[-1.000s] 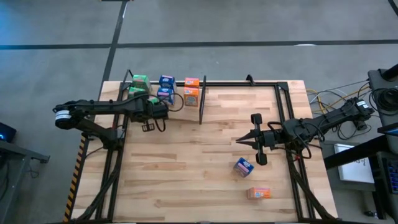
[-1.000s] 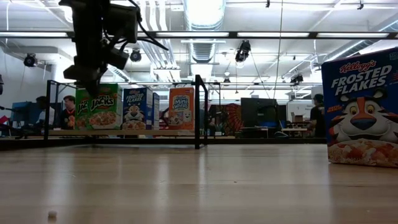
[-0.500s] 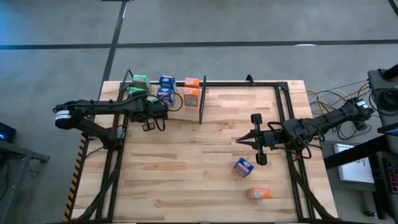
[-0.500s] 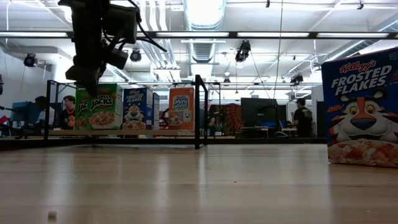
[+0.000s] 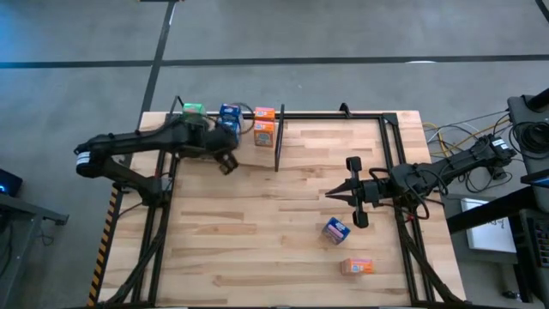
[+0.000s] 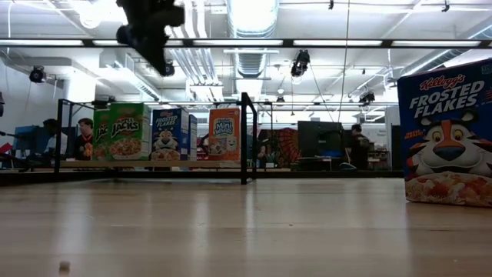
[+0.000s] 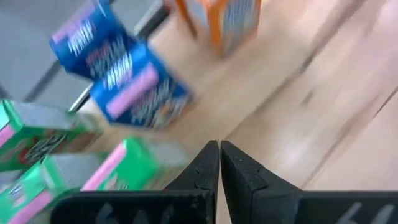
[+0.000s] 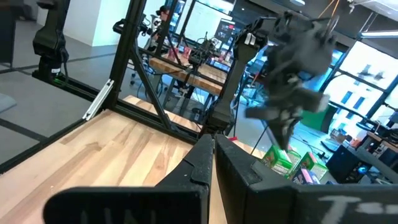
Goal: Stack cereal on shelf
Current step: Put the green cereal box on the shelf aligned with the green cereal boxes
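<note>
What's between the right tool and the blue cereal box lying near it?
Only bare tabletop, in the high view, separates the right tool from the blue cereal box.

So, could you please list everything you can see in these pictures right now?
green cereal boxes: at least two, green, left end of the shelf, partly hidden under the left arm
blue cereal boxes: three, blue, two on the shelf, one loose on the table by the right pincer
orange cereal boxes: three, orange, two on the shelf beside the divider rod, one at the table's front right
shelf: one, light wood with black frame, table's back left
divider rod: one, black, upright
table: one, light wood
people: a few, far back in the room
left pincer: shut, empty, raised by the shelf
right pincer: shut, empty, above the table's right half
</note>
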You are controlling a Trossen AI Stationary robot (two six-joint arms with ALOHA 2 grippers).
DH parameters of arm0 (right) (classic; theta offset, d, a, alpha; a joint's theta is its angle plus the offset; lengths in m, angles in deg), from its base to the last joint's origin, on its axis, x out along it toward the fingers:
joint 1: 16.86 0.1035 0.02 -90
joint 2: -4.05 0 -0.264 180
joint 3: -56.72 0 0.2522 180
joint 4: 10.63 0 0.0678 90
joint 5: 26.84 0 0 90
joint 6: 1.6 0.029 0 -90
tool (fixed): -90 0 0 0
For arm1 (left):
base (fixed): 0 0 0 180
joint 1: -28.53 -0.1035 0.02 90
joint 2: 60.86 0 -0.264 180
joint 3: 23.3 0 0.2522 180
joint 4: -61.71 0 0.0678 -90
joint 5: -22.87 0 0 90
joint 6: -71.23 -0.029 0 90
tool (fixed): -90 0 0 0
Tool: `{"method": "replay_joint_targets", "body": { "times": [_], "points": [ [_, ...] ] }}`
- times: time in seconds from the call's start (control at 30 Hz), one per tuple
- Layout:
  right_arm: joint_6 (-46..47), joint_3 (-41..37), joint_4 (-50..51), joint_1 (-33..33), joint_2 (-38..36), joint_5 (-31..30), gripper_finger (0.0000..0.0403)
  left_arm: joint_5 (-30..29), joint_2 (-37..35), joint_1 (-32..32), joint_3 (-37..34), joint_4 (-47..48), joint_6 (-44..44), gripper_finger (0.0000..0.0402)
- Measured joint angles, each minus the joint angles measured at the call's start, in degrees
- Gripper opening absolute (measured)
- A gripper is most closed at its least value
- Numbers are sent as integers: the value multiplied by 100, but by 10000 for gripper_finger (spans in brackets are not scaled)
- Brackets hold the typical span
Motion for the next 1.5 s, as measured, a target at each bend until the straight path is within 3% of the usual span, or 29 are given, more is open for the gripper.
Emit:
{"method": "replay_joint_targets", "body": {
  "times": [0.23, 0.53, 1.0, 1.5],
  "points": [
    [-66, -2, 205, 2, -30, 2, 9, 0, 278, 11, 472, -396, 899, 0],
    [-16, -2, 500, 2, -233, 4, 9, -38, 1015, -1, 222, 32, 1665, 0],
    [-16, -2, 555, 4, -238, 7, 9, -1091, 1590, -138, 215, 847, 1673, 0],
    [-19, -3, 583, 4, -238, 8, 9, -1104, 1585, -363, -192, 967, 1654, 0]
  ]
}}
